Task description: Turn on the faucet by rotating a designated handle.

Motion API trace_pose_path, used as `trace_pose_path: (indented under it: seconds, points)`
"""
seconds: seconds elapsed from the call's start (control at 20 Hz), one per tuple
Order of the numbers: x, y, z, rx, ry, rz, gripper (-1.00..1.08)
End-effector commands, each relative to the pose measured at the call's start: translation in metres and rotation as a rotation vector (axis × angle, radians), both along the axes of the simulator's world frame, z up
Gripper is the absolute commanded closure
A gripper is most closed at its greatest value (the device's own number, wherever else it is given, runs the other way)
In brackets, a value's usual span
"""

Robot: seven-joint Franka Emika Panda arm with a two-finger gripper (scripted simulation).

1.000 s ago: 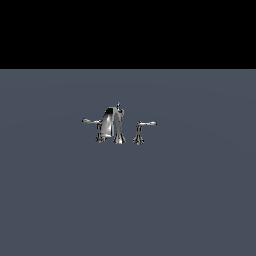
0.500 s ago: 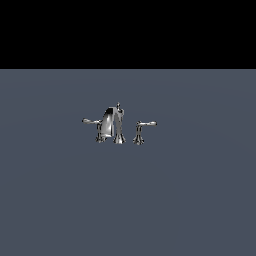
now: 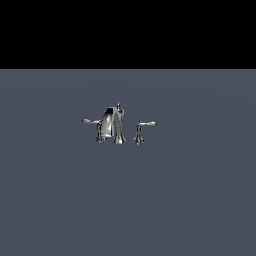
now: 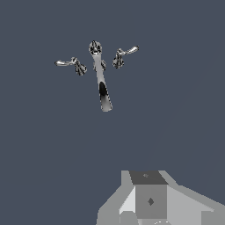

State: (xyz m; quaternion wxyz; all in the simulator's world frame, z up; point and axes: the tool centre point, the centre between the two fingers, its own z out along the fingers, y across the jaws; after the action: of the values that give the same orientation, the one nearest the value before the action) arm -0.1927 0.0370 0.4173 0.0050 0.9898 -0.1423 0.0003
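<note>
Faucet (image 3: pixel 114 126) — chrome, upright on the grey tabletop (image 3: pixel 200 190); curled-tip lever (image 3: pixel 91 121) at the spout's exterior-view left, overlapping its body. Handle (image 3: pixel 145 124) — short lever on a slim pedestal, just beside the spout on the exterior view's right, apart from it. Gripper (image 4: pixel 149 206) — only its grey body shows in the wrist view, well apart from the faucet; its opening cannot be told.

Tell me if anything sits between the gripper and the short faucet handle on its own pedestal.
Nothing visible does. In the wrist view the gripper looks across bare gray floor to the faucet. The handle stands apart, on the spout's exterior view's right.

Dim, flat, shadowless, coarsely pixelated renders
</note>
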Motion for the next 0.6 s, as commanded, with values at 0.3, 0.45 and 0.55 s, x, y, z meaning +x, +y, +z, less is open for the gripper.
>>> trace_pose_path:
  seconds: [0.3,0.45,0.55]
  points:
    - [0.051,0.010,-0.052,0.004,-0.001,-0.212,1.08]
    - [0.069,0.010,-0.070,0.006,-0.001,-0.287,1.08]
    - [0.081,0.010,-0.082,0.007,-0.001,-0.336,1.08]
